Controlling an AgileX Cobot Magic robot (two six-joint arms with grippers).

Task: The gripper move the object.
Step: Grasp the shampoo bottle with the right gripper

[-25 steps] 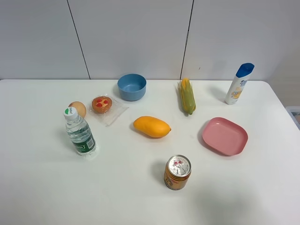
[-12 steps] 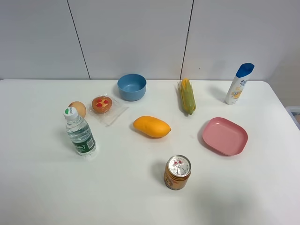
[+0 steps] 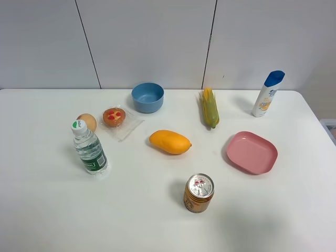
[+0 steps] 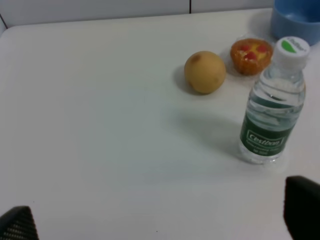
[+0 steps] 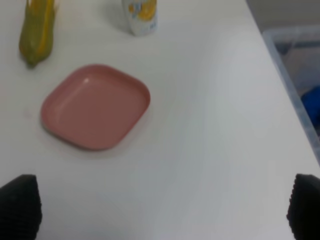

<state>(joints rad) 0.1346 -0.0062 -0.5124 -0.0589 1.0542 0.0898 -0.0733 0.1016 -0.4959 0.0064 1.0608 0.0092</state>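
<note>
The white shampoo bottle (image 3: 267, 95) with a blue cap stands upright at the table's far right, behind the pink plate (image 3: 251, 152). Its lower part with orange label print shows in the right wrist view (image 5: 140, 15). No arm shows in the exterior high view. My right gripper (image 5: 162, 209) is open and empty, its dark fingertips (image 5: 20, 206) wide apart, well short of the plate (image 5: 95, 113) and bottle. My left gripper (image 4: 160, 220) is open and empty, its fingertips (image 4: 302, 206) wide apart, well short of the clear water bottle (image 4: 272, 102).
A blue bowl (image 3: 147, 97), a corn cob (image 3: 209, 107), a mango (image 3: 169, 142), an orange can (image 3: 199, 192), a wrapped tart (image 3: 114, 117), an egg-like ball (image 3: 87, 122) and the water bottle (image 3: 90, 147) stand on the white table. A bin (image 5: 295, 65) lies beyond the table's right edge.
</note>
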